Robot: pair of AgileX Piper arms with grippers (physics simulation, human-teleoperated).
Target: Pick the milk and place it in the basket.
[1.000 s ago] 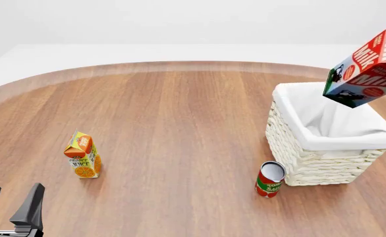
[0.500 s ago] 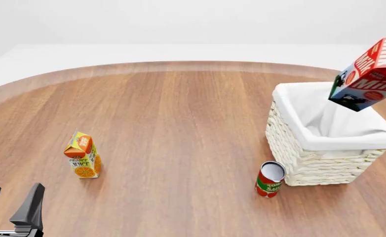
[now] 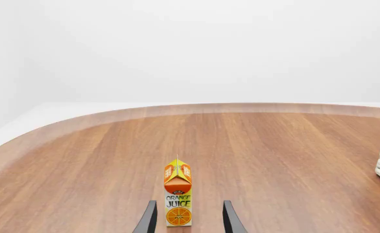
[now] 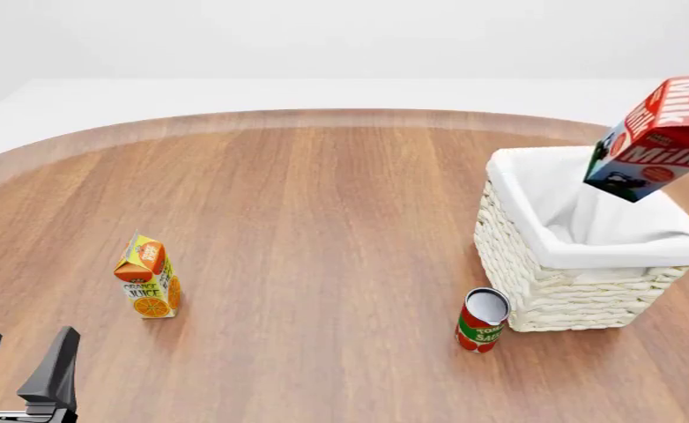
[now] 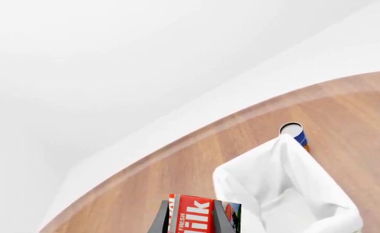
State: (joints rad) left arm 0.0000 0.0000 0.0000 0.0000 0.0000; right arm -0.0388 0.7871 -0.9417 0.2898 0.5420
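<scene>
Milk (image 4: pixel 654 141) now tipped more upright over the basket (image 4: pixel 521 264) opening, clamped in right end effector (image 5: pixel 188 216). Release likely next. Left end effector (image 3: pixel 188 219) spread, idle.

Non-task items on wooden desk (image 4: pixel 321 220)
Orange juice carton (image 4: pixel 147 277), upright, left side. Tomato sauce can (image 4: pixel 482 320), tilted, right. Blue can (image 5: pixel 296 134), far side.

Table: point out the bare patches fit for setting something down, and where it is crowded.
Bare wood lies between the orange juice carton and the tomato sauce can, and across the far half of the table. It is crowded at the basket, with the can close beside it.
</scene>
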